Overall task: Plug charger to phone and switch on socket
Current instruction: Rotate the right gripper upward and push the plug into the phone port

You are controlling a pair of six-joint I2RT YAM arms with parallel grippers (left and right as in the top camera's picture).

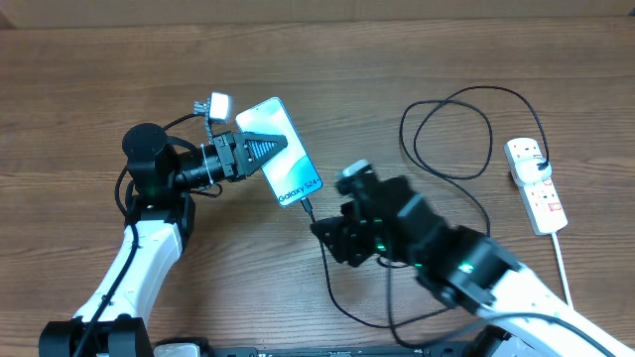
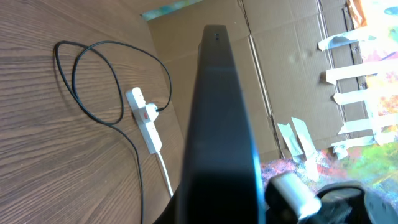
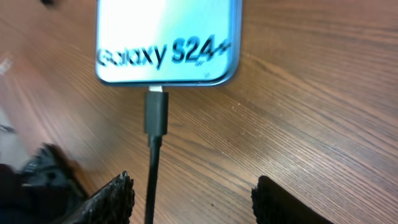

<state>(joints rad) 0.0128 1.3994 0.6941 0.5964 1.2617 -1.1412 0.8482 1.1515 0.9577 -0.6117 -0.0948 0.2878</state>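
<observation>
The phone has a light blue screen with "Galaxy S24+" text and is tilted up off the table. My left gripper is shut on its middle. In the left wrist view the phone shows edge-on. The charger's black cable runs from the phone's lower end in loops to the socket, a white power strip at the right. In the right wrist view the connector sits at the port of the phone. My right gripper is open just behind the connector, with the cable between its fingers.
The power strip with its thick white cord, and the cable loops, show in the left wrist view in front of a cardboard wall. A small white block mounted on my left gripper is beside the phone's far end.
</observation>
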